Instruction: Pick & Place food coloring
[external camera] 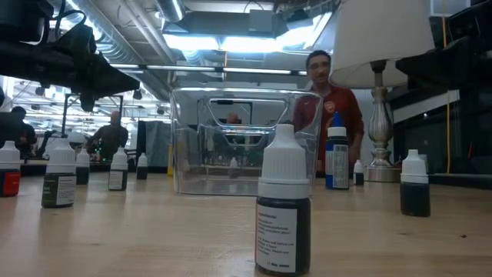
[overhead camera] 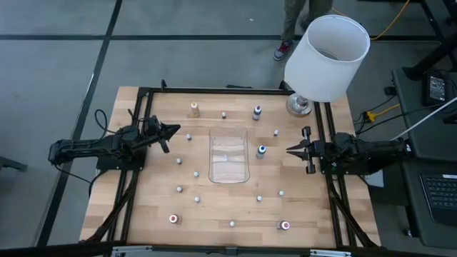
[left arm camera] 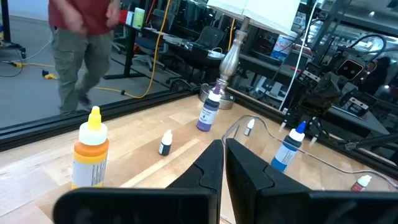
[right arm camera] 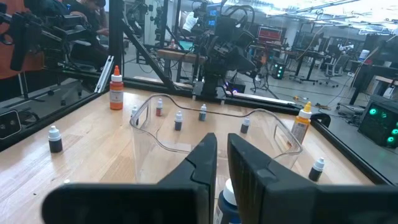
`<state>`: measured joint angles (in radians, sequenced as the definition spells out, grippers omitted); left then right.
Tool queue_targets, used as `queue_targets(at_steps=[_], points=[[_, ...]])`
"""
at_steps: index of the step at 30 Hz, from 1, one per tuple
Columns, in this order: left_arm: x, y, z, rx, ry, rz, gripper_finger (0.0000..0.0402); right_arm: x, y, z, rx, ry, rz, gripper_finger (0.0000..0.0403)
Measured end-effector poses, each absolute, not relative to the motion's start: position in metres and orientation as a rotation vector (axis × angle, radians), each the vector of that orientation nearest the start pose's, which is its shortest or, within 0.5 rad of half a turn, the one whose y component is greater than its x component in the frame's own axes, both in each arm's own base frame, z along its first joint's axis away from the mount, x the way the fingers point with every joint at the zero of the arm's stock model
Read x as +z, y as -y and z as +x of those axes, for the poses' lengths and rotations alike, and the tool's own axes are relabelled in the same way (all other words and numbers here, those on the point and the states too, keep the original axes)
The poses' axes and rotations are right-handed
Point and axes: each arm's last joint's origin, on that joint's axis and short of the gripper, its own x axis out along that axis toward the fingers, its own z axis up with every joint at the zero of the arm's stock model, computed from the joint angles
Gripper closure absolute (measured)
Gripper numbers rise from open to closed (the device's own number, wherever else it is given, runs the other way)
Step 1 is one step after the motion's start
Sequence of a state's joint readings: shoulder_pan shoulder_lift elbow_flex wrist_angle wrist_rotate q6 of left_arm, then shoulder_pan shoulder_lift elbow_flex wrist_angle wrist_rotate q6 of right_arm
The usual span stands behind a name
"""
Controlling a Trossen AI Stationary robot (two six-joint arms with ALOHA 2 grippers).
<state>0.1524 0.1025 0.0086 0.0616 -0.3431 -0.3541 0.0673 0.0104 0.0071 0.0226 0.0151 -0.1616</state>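
The food coloring is several tiny bottles standing upright and scattered over the wooden table: an orange one (overhead camera: pixel 194 109) at the far side, a blue one (overhead camera: pixel 261 150) beside the clear tray (overhead camera: pixel 228 171), and red-capped ones (overhead camera: pixel 173 219) near the front. My left gripper (overhead camera: pixel 176 130) hovers shut left of the tray, pointing toward the table's right. My right gripper (overhead camera: pixel 289 150) hovers slightly open right of the tray, pointing at the blue bottle (right arm camera: pixel 227 200) just below its fingers. Neither touches a bottle.
A lamp with a big white shade (overhead camera: pixel 328 56) stands at the far right corner, its metal base (external camera: pixel 378 146) on the table. A black frame (overhead camera: pixel 214 91) runs around the table. A person (external camera: pixel 327 96) stands beyond the far edge.
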Motion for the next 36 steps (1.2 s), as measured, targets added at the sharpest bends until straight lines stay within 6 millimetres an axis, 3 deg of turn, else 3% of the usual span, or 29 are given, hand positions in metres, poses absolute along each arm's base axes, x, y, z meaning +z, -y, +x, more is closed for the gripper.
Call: queue_targets(at_steps=[36], points=[[0.1643, -0.0251, 0.0992, 0.496, 0.056, -0.344, 0.0387, 0.1713, -0.0066, 0.0975, 0.064, 0.066, -0.156, 0.0359]])
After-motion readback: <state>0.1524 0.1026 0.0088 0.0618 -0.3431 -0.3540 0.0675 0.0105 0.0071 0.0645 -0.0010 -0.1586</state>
